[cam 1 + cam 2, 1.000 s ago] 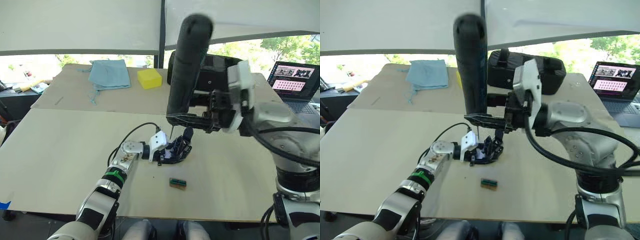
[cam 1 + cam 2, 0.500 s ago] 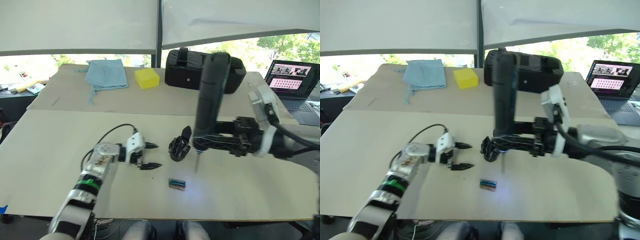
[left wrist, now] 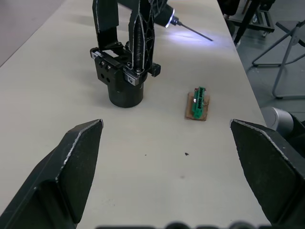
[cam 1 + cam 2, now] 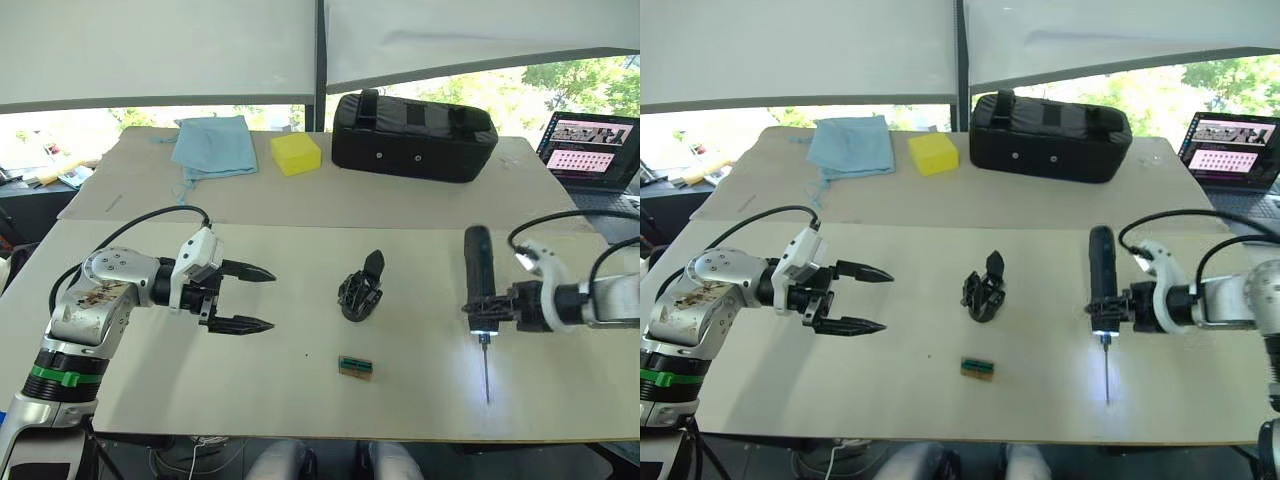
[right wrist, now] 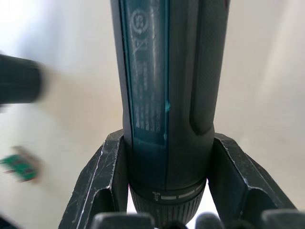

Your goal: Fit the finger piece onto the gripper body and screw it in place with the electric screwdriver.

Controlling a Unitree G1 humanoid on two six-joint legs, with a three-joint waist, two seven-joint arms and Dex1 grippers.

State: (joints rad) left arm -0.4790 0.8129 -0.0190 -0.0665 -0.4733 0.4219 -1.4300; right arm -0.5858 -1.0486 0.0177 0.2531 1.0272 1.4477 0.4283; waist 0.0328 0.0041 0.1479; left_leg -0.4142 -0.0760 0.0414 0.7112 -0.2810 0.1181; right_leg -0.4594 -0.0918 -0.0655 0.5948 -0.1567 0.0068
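Two arms sit well apart over the worktop, with the gripper body (image 4: 361, 290) standing alone between them, roughly midway along the front half of the worktop. It rests on its rounded base, and its pointed finger piece (image 3: 142, 36) rises upright from the top, seemingly already seated against the body; whether its screw is fully home cannot be told. The left gripper (image 4: 243, 298) hovers toward the worktop's left edge, jaws spread wide and empty, tips aimed straight at the gripper body across bare surface. The right gripper (image 4: 497, 305) is toward the right edge, jaws pinching the electric screwdriver (image 4: 479, 278) around its barrel near the lit nose. The screwdriver lies nearly flat, its long axis running front to back, bit pointing at the front edge rather than at the gripper body. A small green block (image 4: 355, 366) lies just in front of the gripper body, nearer the front edge. Judging by this, the left arm is better lined up to steady the body, while any further driving would need the screwdriver swung round and tipped bit-down toward the body.
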